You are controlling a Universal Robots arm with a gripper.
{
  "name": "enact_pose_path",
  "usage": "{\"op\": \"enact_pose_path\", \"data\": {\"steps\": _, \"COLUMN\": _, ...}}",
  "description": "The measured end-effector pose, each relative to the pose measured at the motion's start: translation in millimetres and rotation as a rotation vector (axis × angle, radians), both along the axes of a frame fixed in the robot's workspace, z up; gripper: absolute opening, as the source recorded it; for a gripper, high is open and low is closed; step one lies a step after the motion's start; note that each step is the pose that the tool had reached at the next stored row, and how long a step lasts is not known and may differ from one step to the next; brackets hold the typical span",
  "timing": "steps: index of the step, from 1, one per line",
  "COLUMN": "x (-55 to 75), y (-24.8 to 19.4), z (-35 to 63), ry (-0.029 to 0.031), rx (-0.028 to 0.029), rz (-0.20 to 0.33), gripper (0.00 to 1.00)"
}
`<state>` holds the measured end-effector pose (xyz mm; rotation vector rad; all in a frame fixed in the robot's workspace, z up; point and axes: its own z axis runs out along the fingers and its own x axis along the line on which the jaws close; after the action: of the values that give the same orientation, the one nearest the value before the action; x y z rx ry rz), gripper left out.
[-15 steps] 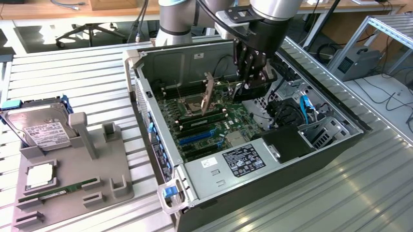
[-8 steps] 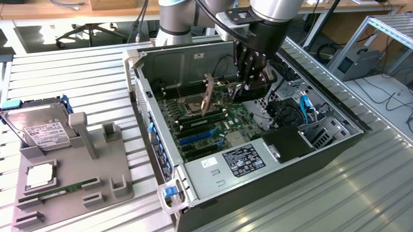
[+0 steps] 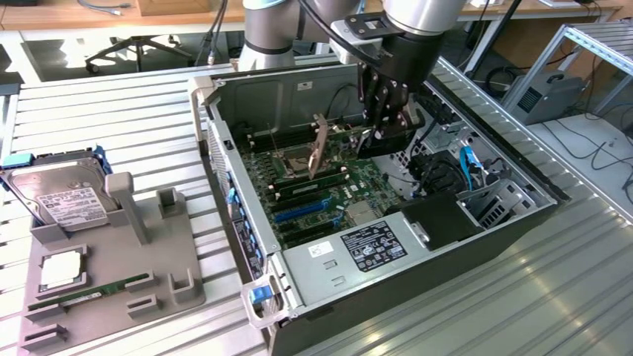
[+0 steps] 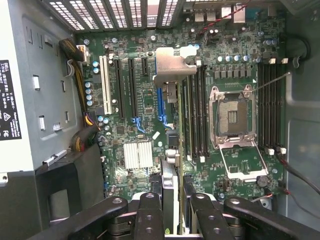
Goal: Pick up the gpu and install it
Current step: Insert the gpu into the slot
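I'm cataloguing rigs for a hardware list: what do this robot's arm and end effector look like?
The arm has silver-grey tubular links, one joint with a light blue ring, and black cables alongside. The end effector is black, with jointed metal finger links showing round pivot screws.

The gpu [image 4: 172,150] runs edge-on under the gripper [image 4: 173,210], its near end hidden between the fingers [image 4: 150,215]; in the exterior view the gripper [image 3: 384,137] covers its right end; the case [image 3: 416,259] is cut by the bottom edge; the hard drive [image 3: 55,196] label is too small to read, as is the power supply [image 4: 10,100] sticker, cut at the frame's left.
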<state>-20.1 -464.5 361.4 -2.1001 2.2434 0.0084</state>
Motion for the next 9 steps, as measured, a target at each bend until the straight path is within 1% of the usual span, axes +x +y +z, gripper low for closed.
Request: {"op": "enact_pose_path", "data": {"steps": 9, "x": 0.0, "y": -1.4, "z": -1.8, "ry": 0.0, "rx": 0.0, "rz": 0.0, "gripper": 0.27}}
